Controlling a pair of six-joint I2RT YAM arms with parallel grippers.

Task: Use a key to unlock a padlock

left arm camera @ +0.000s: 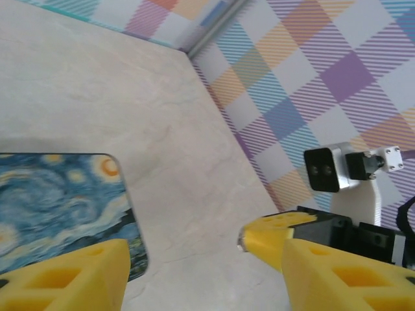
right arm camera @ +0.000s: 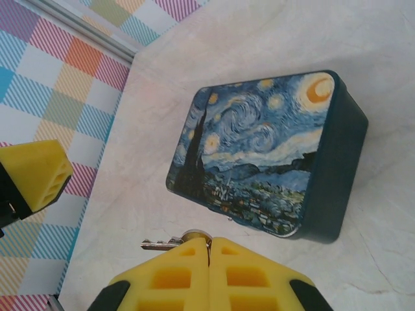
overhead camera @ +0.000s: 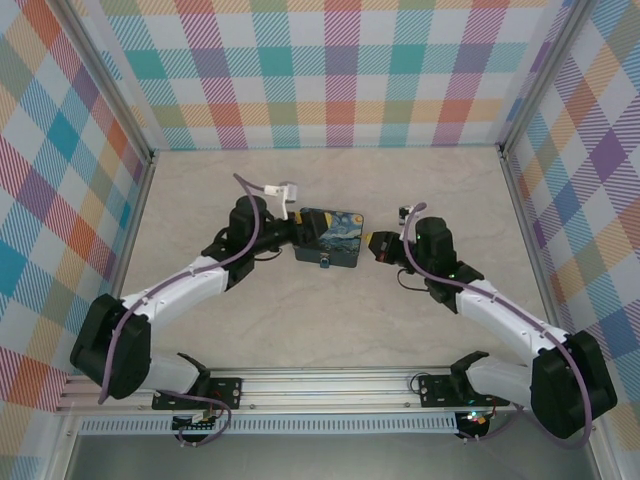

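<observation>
The dark blue starry-night tin [overhead camera: 330,235] lies mid-table. A tiny blue padlock [overhead camera: 325,262] hangs at its near side. My right gripper [overhead camera: 376,245] hovers just right of the tin, shut on the key [right arm camera: 159,244]; the key's grey blade sticks out sideways from the closed yellow fingers [right arm camera: 211,275]. My left gripper [overhead camera: 298,232] is at the tin's left end. In the left wrist view its yellow fingers [left arm camera: 65,278] stand apart over the tin's corner [left arm camera: 58,207] and bare table, with nothing between them. The right gripper's tip [left arm camera: 275,236] shows close ahead.
Plaid walls enclose the table on three sides, with metal corner posts [overhead camera: 150,160] at the back. The right wrist's camera block [left arm camera: 324,170] sits behind my right fingers. Bare marble tabletop [overhead camera: 330,320] stretches in front of the tin.
</observation>
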